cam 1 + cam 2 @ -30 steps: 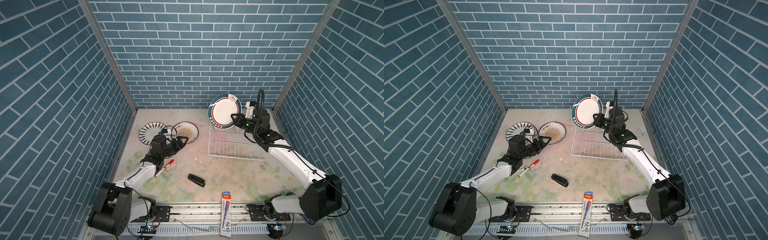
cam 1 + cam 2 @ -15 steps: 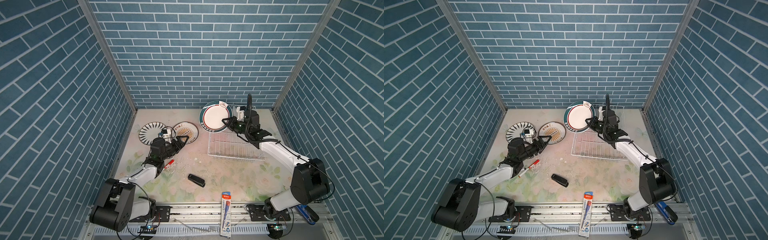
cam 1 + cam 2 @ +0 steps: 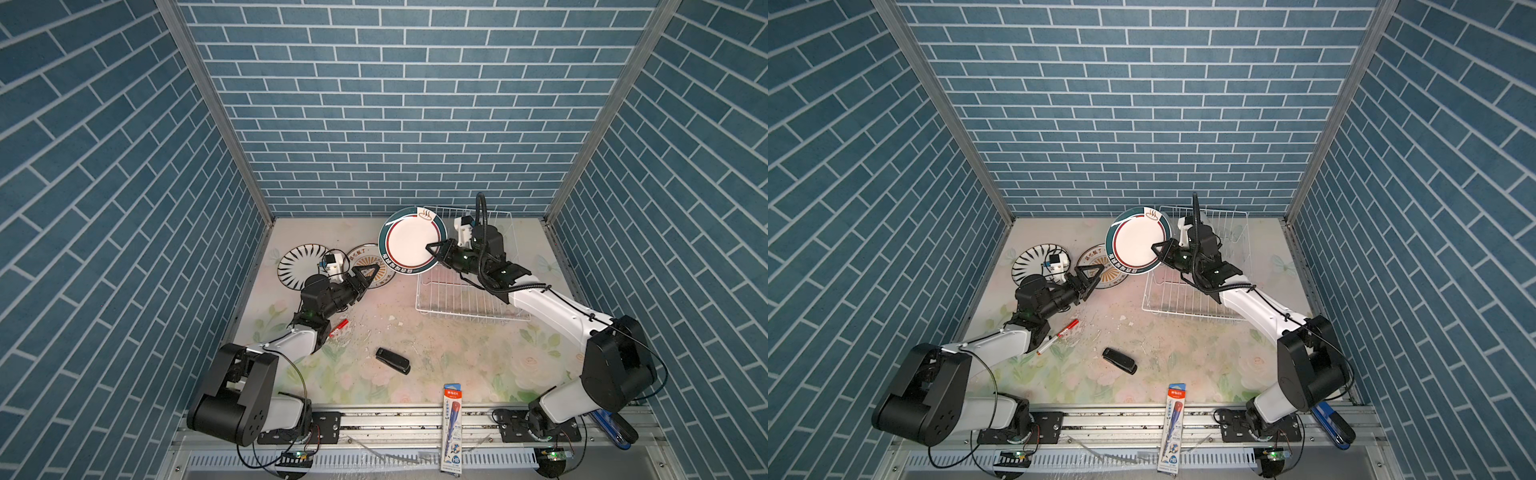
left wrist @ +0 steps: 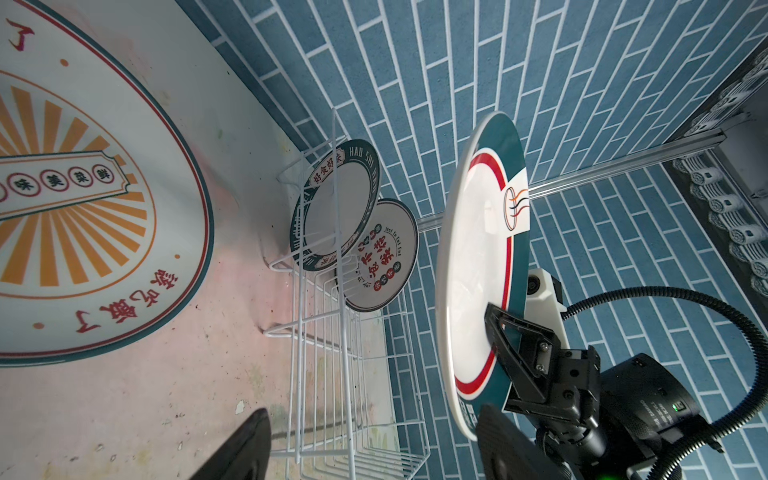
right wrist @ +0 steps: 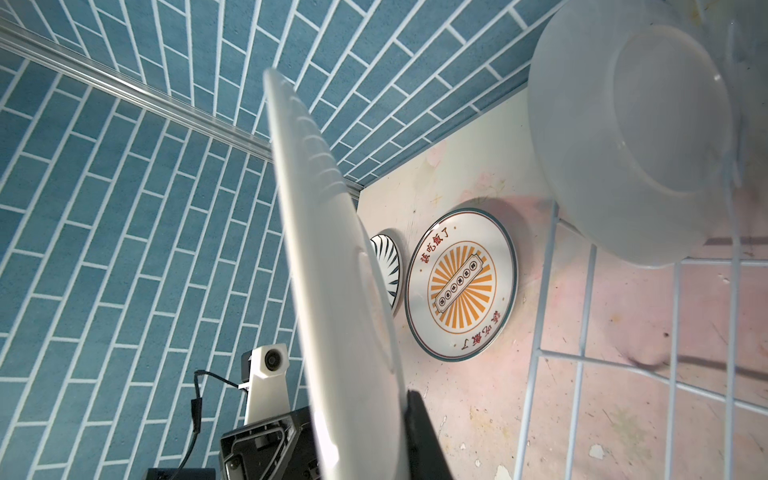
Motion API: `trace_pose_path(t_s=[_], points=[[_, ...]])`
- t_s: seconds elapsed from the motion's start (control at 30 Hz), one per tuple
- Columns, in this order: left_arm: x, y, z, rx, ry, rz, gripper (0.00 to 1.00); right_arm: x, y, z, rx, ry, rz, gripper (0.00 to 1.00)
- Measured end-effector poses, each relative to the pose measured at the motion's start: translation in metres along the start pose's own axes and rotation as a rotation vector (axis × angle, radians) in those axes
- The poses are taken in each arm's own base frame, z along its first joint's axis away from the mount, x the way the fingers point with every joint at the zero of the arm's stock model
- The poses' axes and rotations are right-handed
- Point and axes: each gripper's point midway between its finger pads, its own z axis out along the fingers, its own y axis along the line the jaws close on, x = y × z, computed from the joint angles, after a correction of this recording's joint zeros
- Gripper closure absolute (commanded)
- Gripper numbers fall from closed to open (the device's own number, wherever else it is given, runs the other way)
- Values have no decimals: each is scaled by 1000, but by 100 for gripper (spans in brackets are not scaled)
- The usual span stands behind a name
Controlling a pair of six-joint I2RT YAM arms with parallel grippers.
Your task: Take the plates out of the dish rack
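Found right fingers (image 3: 441, 251) pinched shut on the right rim of a green-rimmed plate (image 3: 409, 243), with one finger across the white face and its partner hidden behind. Noted the plate held on edge, tilted, face toward the near left. Saw it lifted clear of the dish rack (image 3: 461, 301), over the rack's far-left corner.

Found left fingers (image 3: 360, 279) spread wide, gripping nothing, pointing right toward the held plate. Placed them well above the near edge of an orange sunburst plate (image 3: 361, 255), not touching.

Logged the orange sunburst plate flat on the worktop (image 3: 457, 365), far left, with a black-striped plate (image 3: 297, 264) flat just beside it, further left.

Placed the rack on the far right part of the worktop. Counted two more plates upright at its far end in the left wrist view: a dark-rimmed plate (image 4: 334, 208), and a red-lettered plate (image 4: 384, 257) partly overlapped behind it. Saw both largely hidden by the right arm in both top views.

Logged elsewhere on the worktop:
- a red marker (image 3: 1057, 337) beside the left arm
- a small black object (image 3: 392, 360) near the middle, kind not discernible
- a pencil pack (image 3: 452, 428) across the near rail
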Motion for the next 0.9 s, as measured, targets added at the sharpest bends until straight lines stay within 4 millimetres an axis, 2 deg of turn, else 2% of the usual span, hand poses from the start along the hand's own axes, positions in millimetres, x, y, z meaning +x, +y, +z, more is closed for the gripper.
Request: trace_pose_path(t_s=[0.2, 0.43, 0.67, 0.9], points=[[-1, -3, 0, 12, -2, 0, 20, 11, 5, 6, -16, 21, 10, 100], [-2, -6, 0, 23, -6, 1, 21, 24, 2, 11, -18, 47, 33, 100], [-4, -8, 2, 30, -9, -1, 25, 41, -6, 15, -20, 76, 63, 100], [-6, -5, 8, 47, -7, -28, 30, 48, -1, 17, -51, 91, 77, 100]])
